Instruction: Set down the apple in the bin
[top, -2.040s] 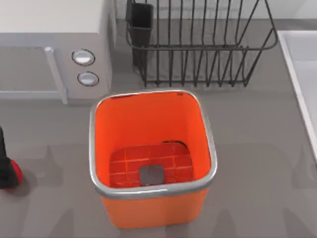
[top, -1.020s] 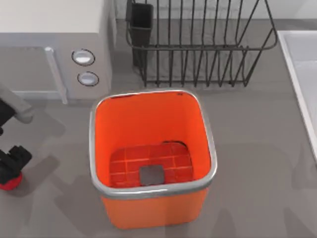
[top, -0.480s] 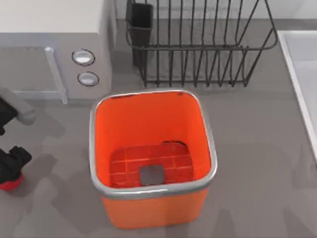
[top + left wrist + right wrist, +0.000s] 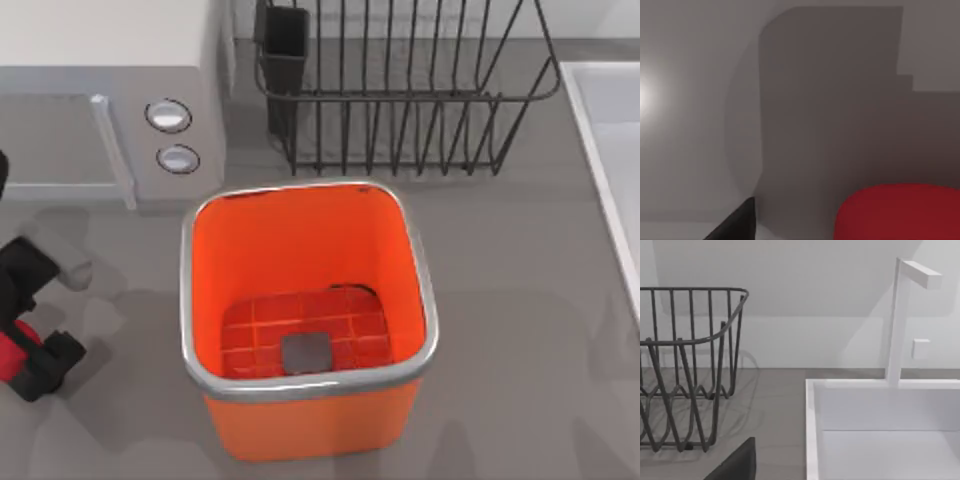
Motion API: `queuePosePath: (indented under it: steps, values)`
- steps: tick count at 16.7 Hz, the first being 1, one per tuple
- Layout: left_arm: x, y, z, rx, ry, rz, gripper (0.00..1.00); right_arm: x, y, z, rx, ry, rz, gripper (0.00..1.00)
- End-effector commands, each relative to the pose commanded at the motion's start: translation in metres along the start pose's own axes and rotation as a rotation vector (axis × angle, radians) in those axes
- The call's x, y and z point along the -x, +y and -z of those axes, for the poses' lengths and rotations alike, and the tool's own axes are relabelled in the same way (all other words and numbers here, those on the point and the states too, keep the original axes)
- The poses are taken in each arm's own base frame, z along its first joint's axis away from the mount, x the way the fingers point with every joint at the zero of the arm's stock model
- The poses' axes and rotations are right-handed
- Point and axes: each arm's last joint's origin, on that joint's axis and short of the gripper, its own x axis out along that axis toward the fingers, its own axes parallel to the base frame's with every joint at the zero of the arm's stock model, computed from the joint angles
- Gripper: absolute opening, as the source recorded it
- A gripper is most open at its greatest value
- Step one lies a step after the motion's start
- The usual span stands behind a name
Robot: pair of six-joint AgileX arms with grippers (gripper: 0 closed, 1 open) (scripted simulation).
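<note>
The apple (image 4: 12, 343) is a glossy red ball at the table's far left edge, with my left gripper (image 4: 28, 348) not yet shut on it. Black gripper parts cover most of it from above. In the left wrist view the apple (image 4: 897, 212) bulges up close beside one dark fingertip (image 4: 737, 225), over grey tabletop in shadow. The bin (image 4: 190, 300), tall and orange with a silver rim, stands at the table's middle, to the right of the apple. Its gridded floor with a grey square holds nothing. A dark part of my right gripper (image 4: 737, 465) shows near the sink.
A white microwave (image 4: 110, 90) sits at the back left, behind my left arm. A black wire dish rack (image 4: 400, 90) stands at the back centre, also the rack (image 4: 685, 370). A white sink (image 4: 610, 150) with a faucet (image 4: 900, 320) lines the right edge.
My left gripper has shifted right and slightly toward the front, and the arm has swung further into view. The bin has not moved.
</note>
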Motion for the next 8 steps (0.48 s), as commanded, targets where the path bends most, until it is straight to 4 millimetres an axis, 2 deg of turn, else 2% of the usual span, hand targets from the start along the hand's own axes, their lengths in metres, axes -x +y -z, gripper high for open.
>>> queuePosePath:
  steps: [5,8]
  values:
    - [-0.0062,-0.0008,0.0011,0.000,0.004,0.004,1.00,0.0000,0.0000,0.0000,0.000,0.000,0.000,1.00]
    - [-0.0062,-0.0008,0.0011,0.000,0.004,0.004,0.77,0.0000,0.0000,0.0000,0.000,0.000,0.000,1.00]
